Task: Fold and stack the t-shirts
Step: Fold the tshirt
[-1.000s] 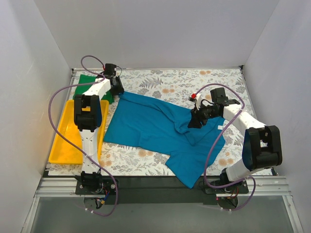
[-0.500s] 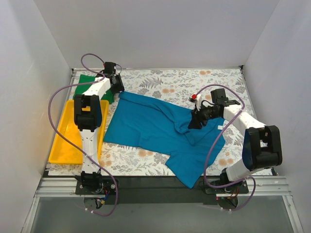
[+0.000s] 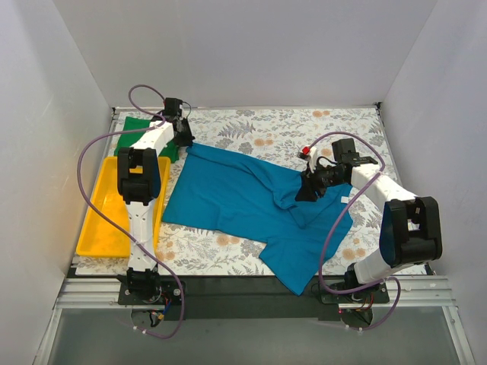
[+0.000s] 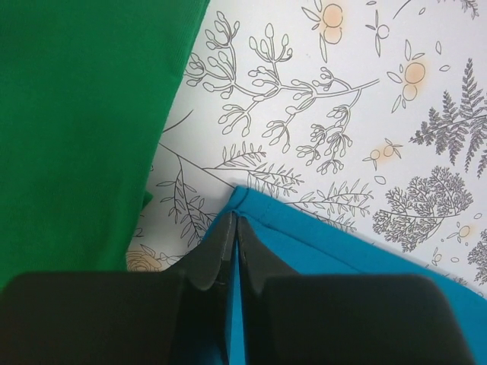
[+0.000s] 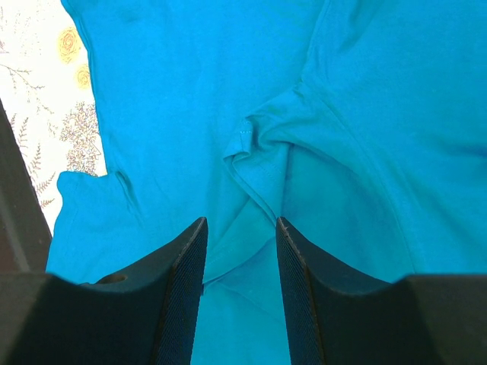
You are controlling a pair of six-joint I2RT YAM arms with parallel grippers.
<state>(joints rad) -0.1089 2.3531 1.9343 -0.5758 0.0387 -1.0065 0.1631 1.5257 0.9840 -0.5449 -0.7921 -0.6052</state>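
1 teal t-shirt [image 3: 228,199], spread rumpled on the table [image 3: 304,128], far-left corner pinched in the closed left gripper [image 4: 233,222], seemingly to pull it flat. 1 green t-shirt [image 3: 133,128], parked at the far-left corner, beside that pinch. 1 right gripper [image 5: 240,228], jaws apart over a bunched teal ridge, holding nothing.
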